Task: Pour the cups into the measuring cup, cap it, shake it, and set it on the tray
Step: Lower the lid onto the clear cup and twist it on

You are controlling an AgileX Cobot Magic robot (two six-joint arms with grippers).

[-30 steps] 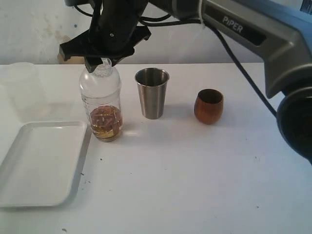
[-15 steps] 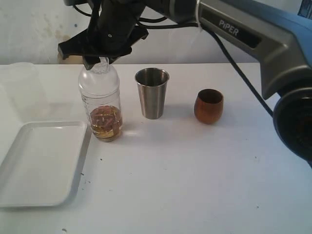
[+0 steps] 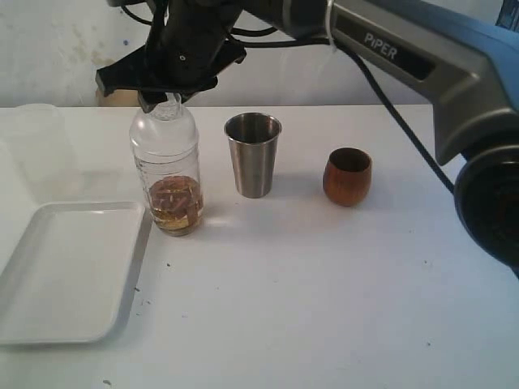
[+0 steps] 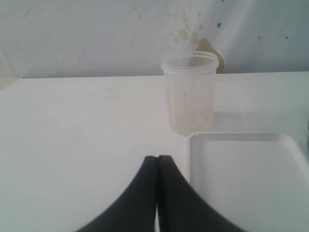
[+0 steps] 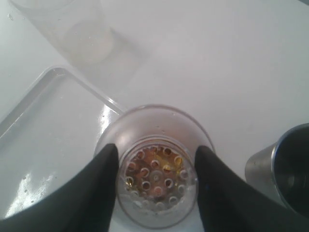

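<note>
The clear graduated measuring cup (image 3: 165, 170) stands by the tray's far right corner, with brown and golden pieces in its bottom. A perforated clear cap (image 5: 157, 186) sits on its neck. My right gripper (image 3: 166, 101) reaches across from the right and comes down on top of it. In the right wrist view, that gripper (image 5: 155, 159) has its black fingers (image 5: 104, 179) pressed against both sides of the cap. The steel tumbler (image 3: 253, 154) and the wooden cup (image 3: 347, 176) stand upright to its right. The white tray (image 3: 65, 271) lies at the front left. My left gripper (image 4: 157, 157) is shut on nothing, near the tray's (image 4: 246, 179) edge.
A frosted translucent cup (image 3: 36, 150) stands behind the tray at the far left; the left wrist view also shows this frosted cup (image 4: 189, 94). The right arm's grey link (image 3: 422, 57) and its cable span the back of the table above the cups.
The right gripper and the measuring cup's top have shifted slightly left and up. The tumbler, wooden cup and tray have not moved.
</note>
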